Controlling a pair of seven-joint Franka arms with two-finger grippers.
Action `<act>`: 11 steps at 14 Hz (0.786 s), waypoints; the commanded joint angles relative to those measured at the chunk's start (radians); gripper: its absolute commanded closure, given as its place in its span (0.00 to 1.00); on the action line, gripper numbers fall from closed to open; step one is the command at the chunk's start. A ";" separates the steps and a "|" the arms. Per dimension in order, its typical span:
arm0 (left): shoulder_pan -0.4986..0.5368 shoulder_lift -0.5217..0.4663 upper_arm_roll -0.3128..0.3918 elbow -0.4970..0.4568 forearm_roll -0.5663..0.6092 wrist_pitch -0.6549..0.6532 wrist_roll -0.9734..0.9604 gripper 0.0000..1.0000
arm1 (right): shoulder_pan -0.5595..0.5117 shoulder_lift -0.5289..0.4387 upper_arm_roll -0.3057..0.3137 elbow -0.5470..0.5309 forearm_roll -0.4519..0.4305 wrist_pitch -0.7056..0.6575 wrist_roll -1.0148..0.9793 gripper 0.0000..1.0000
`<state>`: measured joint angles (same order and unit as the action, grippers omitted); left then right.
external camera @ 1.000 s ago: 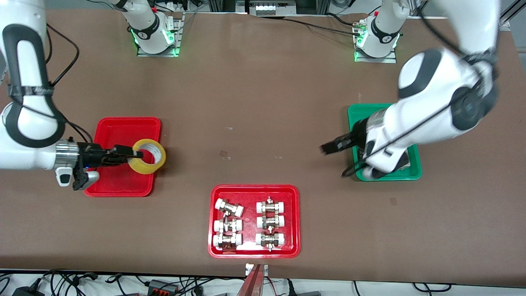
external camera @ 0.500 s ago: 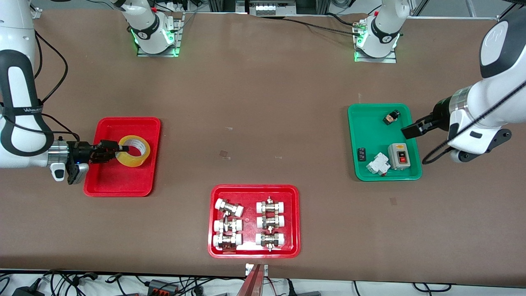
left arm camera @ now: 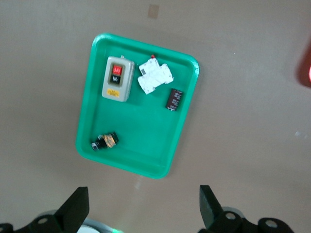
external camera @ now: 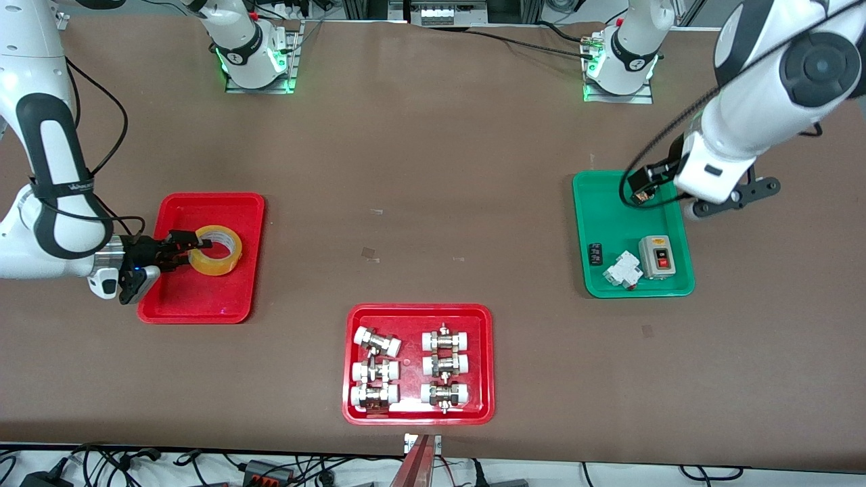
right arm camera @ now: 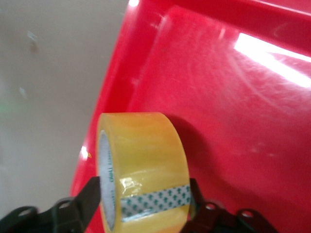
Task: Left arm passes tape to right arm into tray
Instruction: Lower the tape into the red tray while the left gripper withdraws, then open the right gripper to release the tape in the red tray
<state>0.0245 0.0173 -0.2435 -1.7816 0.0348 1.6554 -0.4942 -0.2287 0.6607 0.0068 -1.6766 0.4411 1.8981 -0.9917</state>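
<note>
The tape point(external camera: 215, 250) sits between the fingers of the right gripper point(external camera: 191, 248), which are opening around the roll's band, low over the red tray point(external camera: 203, 297). The right wrist view shows the roll point(right arm camera: 141, 167) between the opening fingers, against the glossy tray floor point(right arm camera: 228, 111). The left gripper point(left arm camera: 143, 206) hangs wide open and empty over the green tray point(left arm camera: 146, 141); the front view hides its fingers.
</note>
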 commanded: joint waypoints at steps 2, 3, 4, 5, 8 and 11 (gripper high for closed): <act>0.075 -0.005 0.013 0.033 0.025 0.020 0.169 0.00 | 0.060 -0.093 0.005 -0.095 -0.119 0.134 -0.022 0.00; 0.087 0.010 0.012 0.050 0.025 -0.002 0.172 0.00 | 0.078 -0.125 0.005 -0.107 -0.152 0.159 -0.013 0.00; 0.092 0.013 0.012 0.054 0.025 -0.003 0.163 0.00 | 0.094 -0.156 0.004 -0.113 -0.195 0.174 -0.005 0.00; 0.092 0.019 0.012 0.060 0.025 0.019 0.161 0.00 | 0.109 -0.188 0.004 -0.114 -0.232 0.180 0.017 0.00; 0.089 0.056 0.004 0.116 0.025 -0.006 0.143 0.00 | 0.156 -0.321 0.004 -0.126 -0.373 0.152 0.224 0.00; 0.110 0.125 0.012 0.241 0.019 -0.092 0.151 0.00 | 0.195 -0.450 0.004 -0.132 -0.406 0.032 0.463 0.00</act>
<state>0.1206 0.0712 -0.2298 -1.6641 0.0385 1.6504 -0.3455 -0.0569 0.3205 0.0138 -1.7476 0.0641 1.9801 -0.6575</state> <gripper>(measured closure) 0.000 0.000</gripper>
